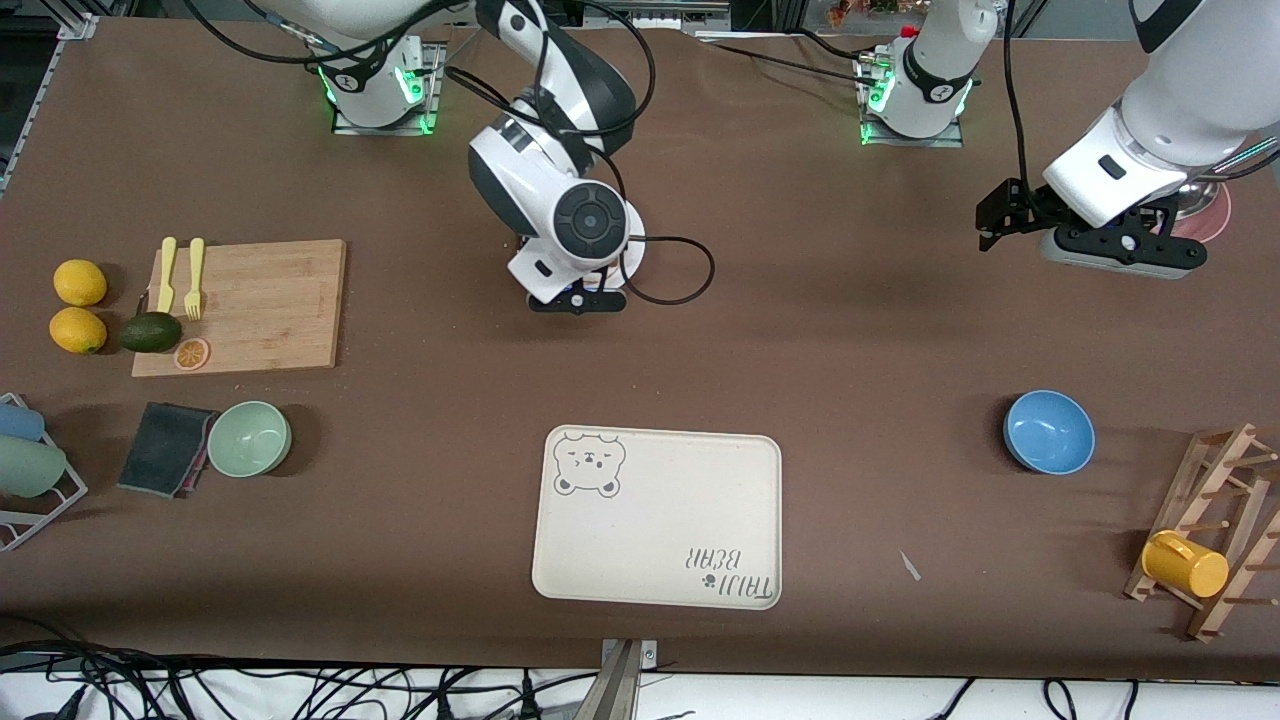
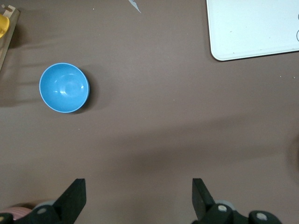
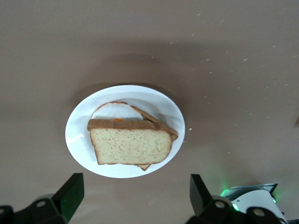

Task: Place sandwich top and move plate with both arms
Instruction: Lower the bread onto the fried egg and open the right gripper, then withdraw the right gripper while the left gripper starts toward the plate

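Setting: a robotics lab bench dressed as a kitchen. Two white arms, one (image 1: 560,190) at upper centre of the front view and one (image 1: 1150,150) at upper right, are bolted to a brown table (image 1: 850,330) on base plates with green lights. Loose cables (image 1: 300,690) run along the bottom edge. Kitchen props occupy the table: cutting board (image 1: 270,305), lemons (image 1: 79,305), bowls (image 1: 1048,431), tray (image 1: 660,520), wooden rack (image 1: 1215,530).

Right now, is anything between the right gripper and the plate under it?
Nothing visible. The right gripper is open over the plate, and the sandwich top already lies on the stack there. Only bare table shows around the plate. The left gripper waits open above the table near the blue bowl.
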Available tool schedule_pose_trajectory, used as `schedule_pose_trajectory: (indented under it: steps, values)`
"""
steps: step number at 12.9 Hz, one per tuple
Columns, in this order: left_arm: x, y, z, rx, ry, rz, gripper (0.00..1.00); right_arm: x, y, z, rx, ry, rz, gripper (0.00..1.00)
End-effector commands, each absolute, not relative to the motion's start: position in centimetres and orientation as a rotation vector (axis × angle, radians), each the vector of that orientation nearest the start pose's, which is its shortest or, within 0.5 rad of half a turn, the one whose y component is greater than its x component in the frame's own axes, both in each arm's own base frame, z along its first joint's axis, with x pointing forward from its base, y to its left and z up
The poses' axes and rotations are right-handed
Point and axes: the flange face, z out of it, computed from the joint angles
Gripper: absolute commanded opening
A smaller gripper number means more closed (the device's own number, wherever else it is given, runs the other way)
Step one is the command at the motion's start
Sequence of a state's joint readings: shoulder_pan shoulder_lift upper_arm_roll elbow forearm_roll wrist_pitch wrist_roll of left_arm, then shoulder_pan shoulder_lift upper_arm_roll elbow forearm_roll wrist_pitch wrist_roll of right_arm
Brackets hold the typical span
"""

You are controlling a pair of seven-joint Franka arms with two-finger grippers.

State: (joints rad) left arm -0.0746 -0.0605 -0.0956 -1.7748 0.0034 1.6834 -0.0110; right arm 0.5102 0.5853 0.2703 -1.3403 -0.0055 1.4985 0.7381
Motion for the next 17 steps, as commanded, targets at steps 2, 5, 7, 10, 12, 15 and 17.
schedule_pose_trajectory:
  steps: [2, 5, 7, 10, 12, 15, 17]
  values:
    - [53.3, -9.3, 57.7, -3.094, 0.242, 0.043, 1.00, 51.2, 38.6, 42.6, -3.229, -0.029, 0.572, 1.00]
    - [53.4, -9.3, 57.6, -3.097, 0.245, 0.046, 1.00, 52.9, 29.8, 46.2, -3.210, -0.003, 0.414, 1.00]
    - [53.6, -10.1, 56.9, -3.089, 0.271, 0.063, 1.00, 52.6, 25.1, 48.8, -3.261, -0.131, 0.271, 1.00]
    - [53.6, -13.3, 54.7, -3.070, 0.357, 0.131, 1.00, 52.9, 17.1, 52.7, -3.298, -0.086, 0.170, 1.00]
    - [53.4, -14.1, 54.5, -3.062, 0.383, 0.151, 1.00, 52.7, 13.1, 55.3, -3.291, -0.105, 0.138, 1.00]
    - [53.6, -13.6, 54.5, -3.080, 0.380, 0.154, 1.00, 52.9, 6.2, 56.3, -3.266, -0.085, 0.210, 1.00]
    - [53.4, -14.3, 54.5, -3.095, 0.380, 0.160, 1.00, 53.4, 3.4, 56.6, -3.200, -0.065, 0.199, 1.00]
